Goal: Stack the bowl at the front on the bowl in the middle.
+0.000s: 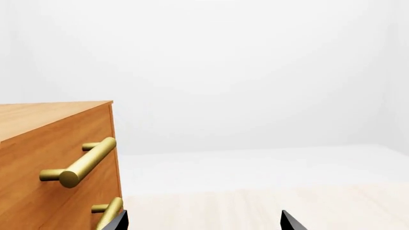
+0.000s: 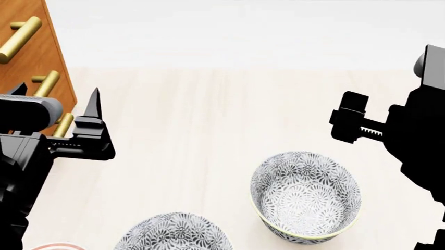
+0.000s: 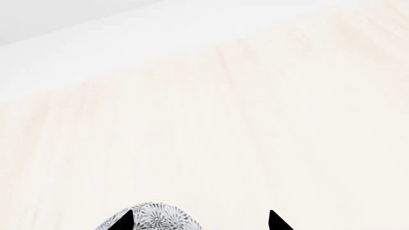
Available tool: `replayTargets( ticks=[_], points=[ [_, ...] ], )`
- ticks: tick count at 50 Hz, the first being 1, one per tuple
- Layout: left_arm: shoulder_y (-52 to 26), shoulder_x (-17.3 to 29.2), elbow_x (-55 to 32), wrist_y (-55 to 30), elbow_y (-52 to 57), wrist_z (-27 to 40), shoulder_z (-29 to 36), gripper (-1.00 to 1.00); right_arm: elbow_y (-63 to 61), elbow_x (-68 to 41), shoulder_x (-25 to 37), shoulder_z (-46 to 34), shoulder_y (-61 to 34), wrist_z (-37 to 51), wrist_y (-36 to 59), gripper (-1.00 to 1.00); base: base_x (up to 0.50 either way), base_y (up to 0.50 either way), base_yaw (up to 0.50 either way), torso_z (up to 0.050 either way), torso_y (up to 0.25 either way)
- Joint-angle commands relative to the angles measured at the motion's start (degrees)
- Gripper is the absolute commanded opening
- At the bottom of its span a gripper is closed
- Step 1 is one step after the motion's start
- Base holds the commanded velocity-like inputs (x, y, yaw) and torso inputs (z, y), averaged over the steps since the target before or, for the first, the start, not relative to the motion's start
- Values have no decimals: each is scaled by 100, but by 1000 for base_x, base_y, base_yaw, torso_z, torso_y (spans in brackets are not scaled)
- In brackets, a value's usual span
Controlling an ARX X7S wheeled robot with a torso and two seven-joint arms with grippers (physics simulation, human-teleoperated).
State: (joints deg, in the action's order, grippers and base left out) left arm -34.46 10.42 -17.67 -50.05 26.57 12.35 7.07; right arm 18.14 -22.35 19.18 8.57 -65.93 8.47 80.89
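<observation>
Two grey floral bowls stand on the pale wooden table (image 2: 208, 114) in the head view. One bowl (image 2: 306, 195) is at the centre right, its inside showing. The other bowl (image 2: 174, 233) is cut off by the near edge. Which of them is the front bowl and which the middle one I cannot tell. My right gripper (image 2: 379, 117) hangs open above and beyond the right-hand bowl, holding nothing. In the right wrist view that bowl's rim (image 3: 156, 218) shows beside one fingertip of the right gripper (image 3: 201, 223). My left gripper (image 2: 57, 91) (image 1: 204, 225) is open and empty near the cabinet.
A wooden drawer cabinet (image 2: 35, 52) (image 1: 57, 153) with brass bar handles (image 1: 83, 163) stands at the far left, close to my left gripper. A sliver of a pink rim (image 2: 52, 246) shows at the near left corner.
</observation>
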Motion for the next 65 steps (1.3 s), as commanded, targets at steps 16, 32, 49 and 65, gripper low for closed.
replayTargets(
  ticks=[16, 32, 49, 65],
  points=[
    [8, 69, -98, -25, -38, 41, 87, 100, 1950, 206, 169, -456, 8, -510, -944, 100, 0, 0, 0, 0, 0],
    [0, 107, -159, -20, -54, 78, 123, 100, 2620, 258, 76, -696, 123, -782, -1295, 100, 0, 0, 0, 0, 0],
    [3, 154, -209, -4, -54, 117, 167, 100, 3353, 380, 1, -997, 78, -1088, -1704, 100, 0, 0, 0, 0, 0],
    [23, 189, -235, 58, -109, 142, 230, 100, 3860, 475, -69, -1234, 47, -1333, -1942, 100, 0, 0, 0, 0, 0]
  ],
)
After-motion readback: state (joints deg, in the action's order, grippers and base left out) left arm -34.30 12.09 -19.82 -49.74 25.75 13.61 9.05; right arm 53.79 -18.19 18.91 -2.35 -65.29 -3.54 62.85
